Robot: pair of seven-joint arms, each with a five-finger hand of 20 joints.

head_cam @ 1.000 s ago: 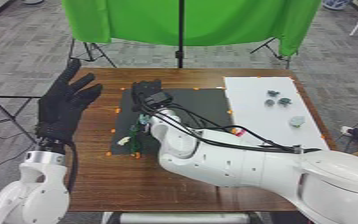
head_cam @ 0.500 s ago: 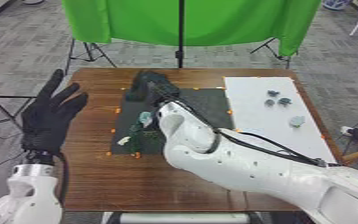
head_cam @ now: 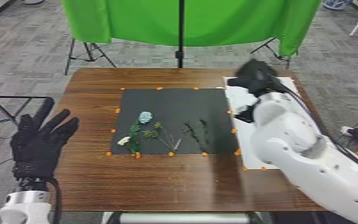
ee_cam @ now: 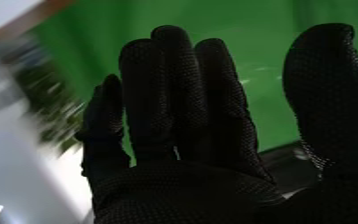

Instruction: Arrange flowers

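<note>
While a pale blue flower (head_cam: 145, 117) and a white flower (head_cam: 123, 141) lie beside green stems (head_cam: 159, 127) on the black mat (head_cam: 184, 100), the right hand (head_cam: 257, 76) is over the white sheet (head_cam: 234, 98), fingers (ee_cam: 177, 75) straight, thumb wide; the left hand (head_cam: 37, 152), fingers spread, is near the tabletop's (head_cam: 91, 187) edge.

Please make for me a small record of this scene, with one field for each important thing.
Table: brown
Dark mat: on the table
Pale blue flower: on the mat
White flower: on the mat, nearer the robot than the blue one
Green sprigs: on the mat, right of both flowers
White sheet: right of the mat
Right hand: over the sheet's far part, open
Left hand: at the table's left side, open
</note>
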